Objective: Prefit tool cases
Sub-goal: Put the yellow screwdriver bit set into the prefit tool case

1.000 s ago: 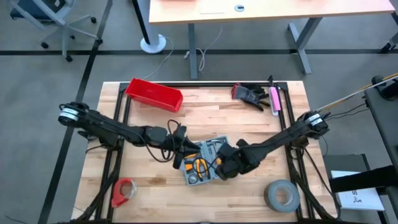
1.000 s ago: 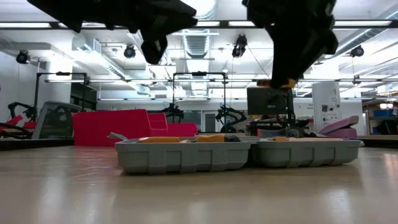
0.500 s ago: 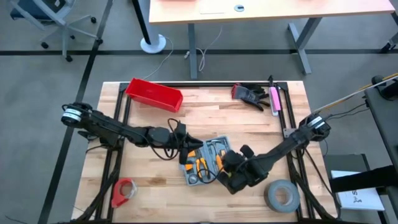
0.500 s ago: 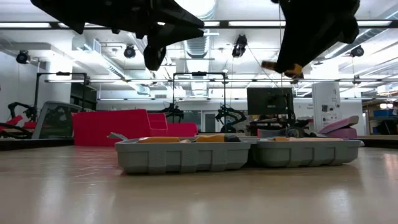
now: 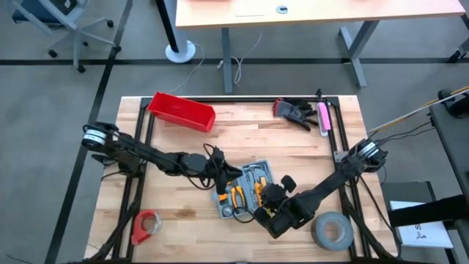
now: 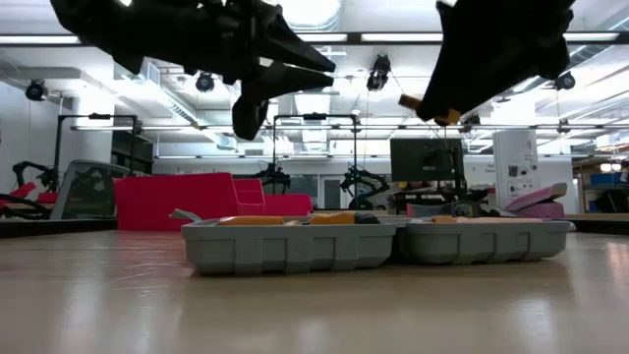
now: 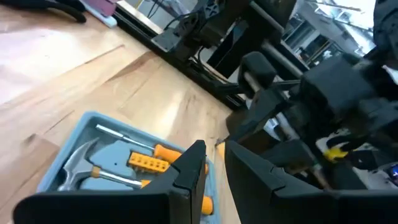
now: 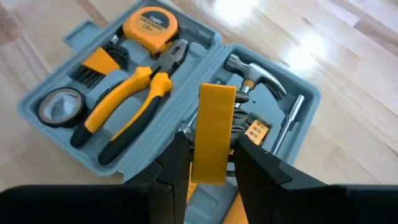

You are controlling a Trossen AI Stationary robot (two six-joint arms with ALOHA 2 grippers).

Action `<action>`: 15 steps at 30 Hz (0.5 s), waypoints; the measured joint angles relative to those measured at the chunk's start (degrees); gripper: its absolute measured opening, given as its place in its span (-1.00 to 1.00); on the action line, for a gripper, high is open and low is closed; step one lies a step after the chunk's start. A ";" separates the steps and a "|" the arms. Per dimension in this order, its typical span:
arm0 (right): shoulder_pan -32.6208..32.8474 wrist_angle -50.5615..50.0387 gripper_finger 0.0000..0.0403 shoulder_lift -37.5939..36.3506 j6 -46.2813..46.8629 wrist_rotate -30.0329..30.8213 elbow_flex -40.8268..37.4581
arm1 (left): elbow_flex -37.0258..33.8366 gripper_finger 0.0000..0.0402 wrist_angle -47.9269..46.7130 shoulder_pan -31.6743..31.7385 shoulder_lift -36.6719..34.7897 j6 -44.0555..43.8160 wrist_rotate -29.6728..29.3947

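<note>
The grey-blue tool case (image 5: pixel 245 192) lies open on its two halves in the middle of the table. It holds a tape measure, pliers, a hammer and a small tape roll in its recesses (image 8: pixel 124 93). My right gripper (image 8: pixel 211 165) hangs above the case's near right part (image 5: pixel 265 207), shut on a flat yellow bar (image 8: pixel 214 124). My left gripper (image 7: pixel 214 152) hovers over the case's left end (image 5: pixel 226 178). A narrow gap shows between its fingers, with nothing in it. My right gripper pinches the yellow bar's two long narrow edges between its fingers, at the end nearer the wrist. The fingers slant down from the table's near right side and lie across the bar. The bar sticks out past the fingertips, lifted clear above the open case (image 6: pixel 432 108).
A red bin (image 5: pixel 182 111) stands at the far left. Black gloves (image 5: pixel 295 111) and a pink tool (image 5: pixel 323 117) lie at the far right. A grey tape roll (image 5: pixel 331 229) sits near right and a red roll (image 5: pixel 145 224) near left.
My right gripper has swung toward the table's near edge with the yellow bar and tipped, so the bar now slants. My left gripper has moved right toward the case, sunk a little and rolled about its own axis. The case has stayed where it was.
</note>
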 joint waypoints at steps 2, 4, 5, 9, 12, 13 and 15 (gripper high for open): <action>0.36 0.06 -0.52 0.56 0.96 0.21 -0.22 | 0.02 -0.67 0.97 0.00 0.80 -0.34 0.02; 0.95 -0.02 -0.49 0.96 2.49 0.41 -0.35 | 0.67 -0.67 0.90 0.00 1.95 -0.59 0.31; 1.29 -0.02 -0.48 1.02 3.16 0.39 -0.61 | 1.11 -0.67 0.87 0.00 2.71 -0.64 0.69; 2.37 -0.26 -0.47 1.06 7.07 0.40 -2.26 | 3.62 -0.67 0.78 0.00 5.98 -0.25 3.02; 3.13 -0.20 -0.51 1.06 10.00 0.52 -3.16 | 5.60 -0.67 0.89 -0.07 7.62 0.94 3.24; 3.34 -0.26 -0.52 1.06 10.61 0.53 -3.34 | 6.06 -0.67 0.96 -0.07 7.94 1.55 3.24; 3.89 -0.20 -0.54 1.06 11.67 0.51 -3.63 | 6.94 -0.67 0.72 -0.07 8.39 2.34 3.25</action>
